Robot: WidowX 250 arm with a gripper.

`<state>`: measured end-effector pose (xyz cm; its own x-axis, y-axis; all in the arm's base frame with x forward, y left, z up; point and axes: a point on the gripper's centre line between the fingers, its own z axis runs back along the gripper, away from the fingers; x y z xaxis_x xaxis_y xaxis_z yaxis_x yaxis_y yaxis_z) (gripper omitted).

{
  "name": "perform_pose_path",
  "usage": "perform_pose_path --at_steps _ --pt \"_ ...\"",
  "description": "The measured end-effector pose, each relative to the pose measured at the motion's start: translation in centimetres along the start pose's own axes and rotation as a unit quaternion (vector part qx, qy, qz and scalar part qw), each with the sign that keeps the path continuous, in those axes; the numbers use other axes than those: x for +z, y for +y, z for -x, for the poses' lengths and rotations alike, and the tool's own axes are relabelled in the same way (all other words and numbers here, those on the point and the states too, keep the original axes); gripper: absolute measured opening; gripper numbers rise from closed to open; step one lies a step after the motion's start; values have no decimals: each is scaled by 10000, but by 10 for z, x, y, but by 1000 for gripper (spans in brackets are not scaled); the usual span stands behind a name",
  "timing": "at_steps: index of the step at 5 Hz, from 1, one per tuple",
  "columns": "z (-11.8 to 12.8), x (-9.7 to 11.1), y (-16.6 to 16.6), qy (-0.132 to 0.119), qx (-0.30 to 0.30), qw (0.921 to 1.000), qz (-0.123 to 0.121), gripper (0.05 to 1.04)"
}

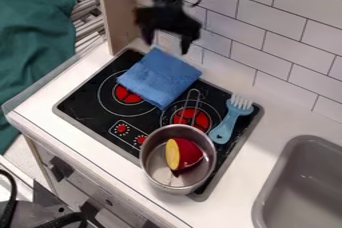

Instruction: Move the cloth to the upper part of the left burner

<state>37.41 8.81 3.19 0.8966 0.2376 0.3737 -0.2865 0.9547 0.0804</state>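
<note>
The black gripper (167, 42) hangs at the top of the camera view, above the back edge of the stove, its fingers spread apart with nothing between them. Below it a folded blue cloth (159, 78) lies flat on the black stove top, towards the back between the two burners. The cloth covers the right edge of the left burner (127, 94), whose red centre shows to the left of the cloth.
A metal pot (152, 176) holding a red and yellow object (184, 154) stands at the stove's front right, its handle over the right burner (192, 118). A blue brush (230, 119) lies at the right. Behind is a tiled wall; a grey sink (300, 182) is at lower right.
</note>
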Motion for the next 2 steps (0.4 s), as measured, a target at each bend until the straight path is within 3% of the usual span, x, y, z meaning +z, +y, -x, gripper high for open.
perform_pose_path --at_steps 1,2 --pt "-6 24 -13 -198 -187 9996 -3 999" --pt "13 38 -10 26 -172 9998 -36 999"
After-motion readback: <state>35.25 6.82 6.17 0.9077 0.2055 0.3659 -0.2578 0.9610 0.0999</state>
